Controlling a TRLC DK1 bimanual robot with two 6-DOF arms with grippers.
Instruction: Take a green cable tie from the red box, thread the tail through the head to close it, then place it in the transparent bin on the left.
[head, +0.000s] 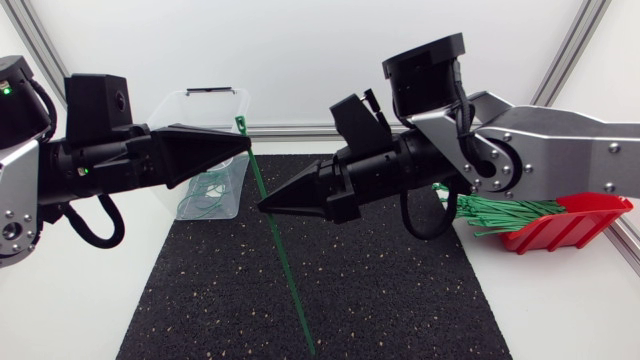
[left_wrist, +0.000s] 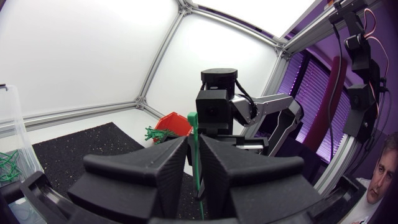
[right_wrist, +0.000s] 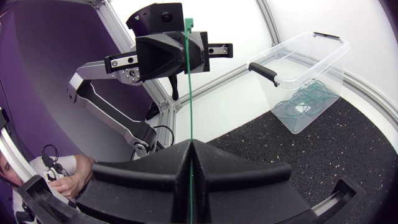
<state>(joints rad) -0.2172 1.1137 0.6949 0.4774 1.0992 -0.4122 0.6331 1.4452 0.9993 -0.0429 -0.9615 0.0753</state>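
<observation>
A green cable tie (head: 275, 235) stands nearly upright over the mat, head up. My right gripper (head: 262, 206) is shut on its middle; in the right wrist view the strip (right_wrist: 187, 93) rises from between the pressed fingers (right_wrist: 190, 144). My left gripper (head: 248, 148) sits just below the tie's head (left_wrist: 194, 124), its fingers a narrow gap apart around the strip (left_wrist: 193, 140). The tail hangs free towards the mat's front. The red box (head: 565, 225) with a bundle of green ties (head: 500, 212) lies at the right. The transparent bin (head: 215, 180) stands behind the left gripper.
A black mat (head: 380, 300) covers the middle of the white table. Several closed green ties (head: 205, 195) lie in the bin's bottom. The bin has a black handle (right_wrist: 266, 71) on its near rim. Both arms meet over the mat's back half.
</observation>
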